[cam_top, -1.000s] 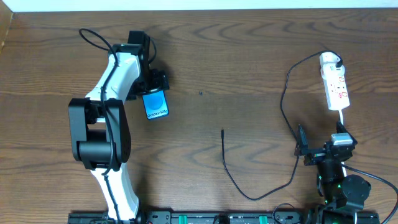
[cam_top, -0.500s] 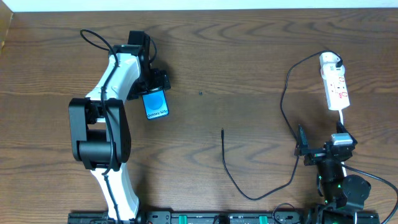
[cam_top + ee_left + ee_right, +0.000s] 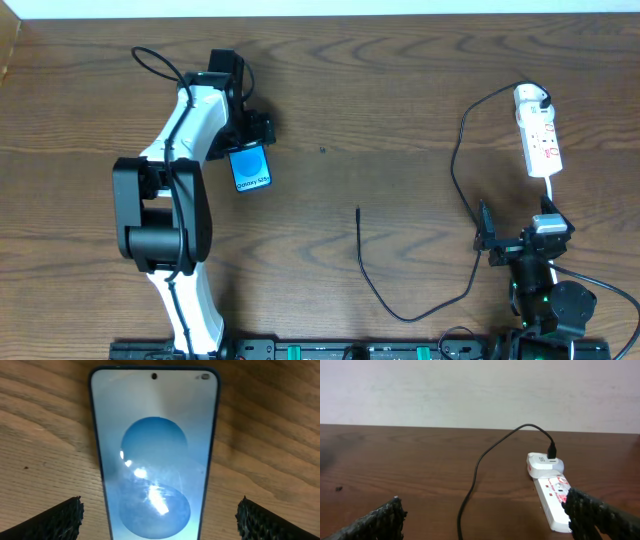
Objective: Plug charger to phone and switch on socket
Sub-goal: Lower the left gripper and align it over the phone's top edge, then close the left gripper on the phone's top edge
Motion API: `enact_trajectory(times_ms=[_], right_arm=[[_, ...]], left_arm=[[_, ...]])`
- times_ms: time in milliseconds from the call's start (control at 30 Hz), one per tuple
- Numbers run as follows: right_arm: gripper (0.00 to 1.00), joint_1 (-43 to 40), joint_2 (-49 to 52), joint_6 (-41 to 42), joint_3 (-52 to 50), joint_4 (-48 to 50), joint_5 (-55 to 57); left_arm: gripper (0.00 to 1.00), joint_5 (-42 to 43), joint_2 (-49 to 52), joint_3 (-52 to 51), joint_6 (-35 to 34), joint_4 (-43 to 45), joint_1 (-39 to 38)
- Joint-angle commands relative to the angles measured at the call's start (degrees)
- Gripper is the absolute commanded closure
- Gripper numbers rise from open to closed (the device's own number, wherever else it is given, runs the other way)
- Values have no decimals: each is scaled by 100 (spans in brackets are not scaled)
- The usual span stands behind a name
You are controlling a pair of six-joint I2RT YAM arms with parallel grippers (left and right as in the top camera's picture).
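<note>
One phone, one charger, one socket, two grippers on the table. The left gripper hangs over the phone left of centre, fingers spread wide with wood showing in both gaps. The charger's white adapter sits in the socket's far end by the right edge, and its cable loops round to a free plug tip mid-table, well apart from the phone across bare wood. The right gripper waits just short of the socket, jaws apart and holding nothing.
</note>
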Motion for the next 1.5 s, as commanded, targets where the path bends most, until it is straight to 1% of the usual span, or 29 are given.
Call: enact_trajectory(times_ms=[0, 567, 733, 1200, 1467], right_arm=[[1, 35, -39, -24, -7, -33, 28], [1, 35, -39, -24, -7, -33, 31], [1, 35, -42, -24, -7, -33, 28], [1, 35, -39, -24, -7, -33, 28], [1, 35, -42, -24, -7, -33, 28]], left_arm=[[2, -186, 107, -22, 48, 15, -109], [2, -295, 107, -22, -33, 42, -114], [2, -310, 109, -24, -254, 87, -109], [2, -308, 472, -24, -249, 103, -103], [2, -310, 503, -24, -247, 151, -103]])
